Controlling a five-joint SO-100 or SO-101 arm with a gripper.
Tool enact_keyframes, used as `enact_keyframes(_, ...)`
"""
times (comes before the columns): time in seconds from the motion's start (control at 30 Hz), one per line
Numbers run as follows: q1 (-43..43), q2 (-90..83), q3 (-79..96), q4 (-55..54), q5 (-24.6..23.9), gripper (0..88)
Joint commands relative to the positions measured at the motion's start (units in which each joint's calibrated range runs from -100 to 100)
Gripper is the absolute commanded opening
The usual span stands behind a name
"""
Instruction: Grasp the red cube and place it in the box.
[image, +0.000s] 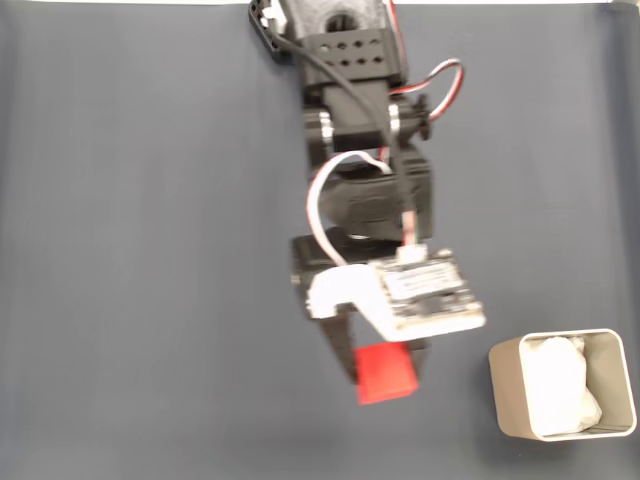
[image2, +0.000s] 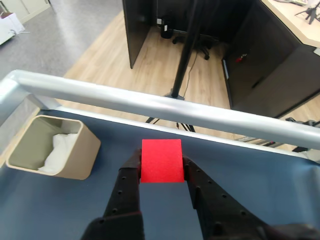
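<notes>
Wrist view, read from left to right with the red cube (image2: 161, 161) as the landmark: the box (image2: 52, 146) sat to the left of the cube and a little higher in the picture, on the dark blue-grey table surface (image2: 260, 175); its beige walls were upright and crumpled white lining (image2: 61, 147) lay inside it; box and cube were well apart. At the middle, the gripper (image2: 161, 165) held the cube, one black finger (image2: 127, 182) pressed against the cube's left face and the other against its right face, the jaws closed no further than the cube's width; the cube's front face was square to the camera. Beyond the cube ran a silver rail (image2: 165, 107) along the table's far edge; past the rail lay a wooden floor (image2: 150, 60), with a black stand (image2: 182, 55) rising behind the cube and dark cabinets to the right of it.

Fixed view, looking down from above: the arm (image: 360, 150) reached down the picture from the top edge, with red, white and black wires looped along it; a white-mounted circuit board (image: 425, 290) sat just above the cube (image: 385, 372); the gripper (image: 385, 375) clasped the cube at the arm's lower end; whether the cube touched the table (image: 150, 250) could not be told. To the right of the cube, near but not touching, stood the box (image: 505, 385) with its white lining (image: 560, 385).
</notes>
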Motion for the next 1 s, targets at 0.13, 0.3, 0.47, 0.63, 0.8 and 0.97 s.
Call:
enact_keyframes(0.13, -6.8, 3.5, -10.8, -0.5, -0.5, 0.0)
enact_keyframes(0.3, -9.8, 7.8, -15.5, -0.7, -0.4, 0.0)
enact_keyframes(0.47, -12.5, 12.5, -20.4, -0.7, -0.4, 0.0)
enact_keyframes(0.63, -14.7, 16.2, -24.4, -1.2, -0.2, 0.0)
enact_keyframes(0.8, -16.4, 20.2, -29.5, -1.2, -0.4, 0.0)
enact_keyframes(0.97, -17.8, 22.9, -31.8, -1.2, -0.2, 0.0)
